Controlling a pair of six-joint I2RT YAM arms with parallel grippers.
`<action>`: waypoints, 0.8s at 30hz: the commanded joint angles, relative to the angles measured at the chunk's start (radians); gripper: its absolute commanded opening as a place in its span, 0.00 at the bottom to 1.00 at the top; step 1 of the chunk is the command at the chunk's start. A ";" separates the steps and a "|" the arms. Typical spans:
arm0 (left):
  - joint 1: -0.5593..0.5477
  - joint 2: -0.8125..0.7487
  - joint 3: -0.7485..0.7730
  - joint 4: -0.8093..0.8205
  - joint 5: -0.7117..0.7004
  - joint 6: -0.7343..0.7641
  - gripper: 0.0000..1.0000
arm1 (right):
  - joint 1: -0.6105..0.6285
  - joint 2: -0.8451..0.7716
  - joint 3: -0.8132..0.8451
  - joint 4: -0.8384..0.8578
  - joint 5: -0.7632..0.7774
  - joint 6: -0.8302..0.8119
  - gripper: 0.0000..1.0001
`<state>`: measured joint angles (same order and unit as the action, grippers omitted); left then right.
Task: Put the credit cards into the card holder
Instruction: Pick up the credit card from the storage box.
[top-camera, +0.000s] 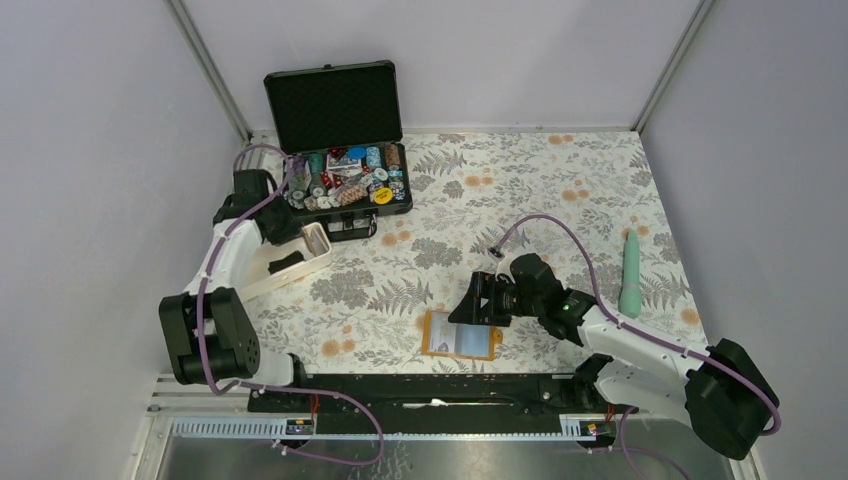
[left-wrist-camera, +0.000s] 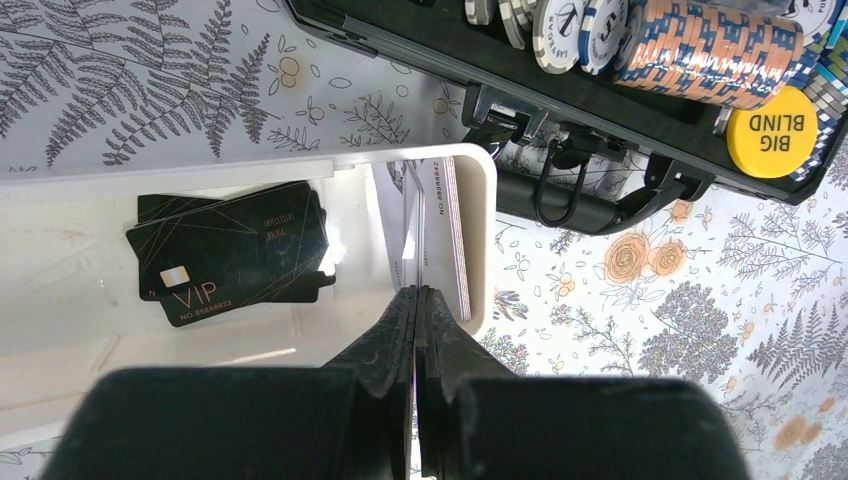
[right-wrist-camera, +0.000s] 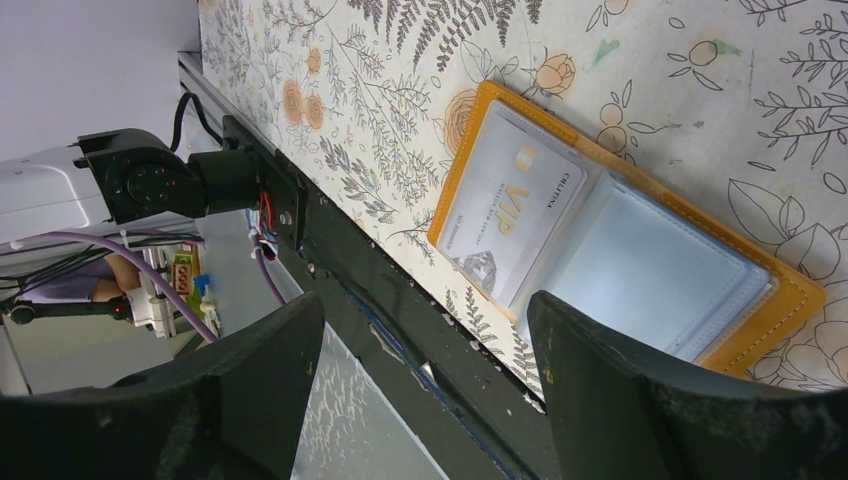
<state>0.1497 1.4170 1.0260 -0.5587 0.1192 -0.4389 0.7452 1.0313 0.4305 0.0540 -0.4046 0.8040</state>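
The orange card holder (top-camera: 460, 335) lies open near the table's front edge. In the right wrist view it (right-wrist-camera: 770, 310) shows clear sleeves, with a pale VIP card (right-wrist-camera: 505, 215) in one of them. My right gripper (top-camera: 478, 300) hovers just above it, open and empty (right-wrist-camera: 425, 305). My left gripper (top-camera: 300, 236) is just above the white tray (top-camera: 262, 285). In the left wrist view it (left-wrist-camera: 415, 292) is shut on a pale card (left-wrist-camera: 418, 235) seen edge-on. Black VIP cards (left-wrist-camera: 230, 250) lie flat in the tray (left-wrist-camera: 482, 175), and more pale cards (left-wrist-camera: 458, 230) stand against its end wall.
An open black case (top-camera: 340, 140) of poker chips stands at the back left, just behind the tray; its latch and handle (left-wrist-camera: 560, 185) are close to my left gripper. A teal stick-shaped object (top-camera: 631, 272) lies at the right. A black rail (top-camera: 430, 390) runs along the front edge.
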 joint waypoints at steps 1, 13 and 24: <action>0.004 -0.065 0.019 0.024 -0.035 0.002 0.00 | -0.006 -0.007 0.036 0.001 0.003 -0.027 0.81; 0.003 -0.335 -0.060 0.134 0.145 -0.045 0.00 | -0.007 -0.086 0.157 0.045 0.041 -0.118 0.84; -0.282 -0.589 -0.150 0.272 0.366 -0.222 0.00 | -0.006 -0.020 0.216 0.314 -0.122 -0.041 0.84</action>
<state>-0.0105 0.8932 0.9016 -0.4065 0.3958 -0.5762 0.7448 0.9867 0.6125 0.2176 -0.4469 0.7223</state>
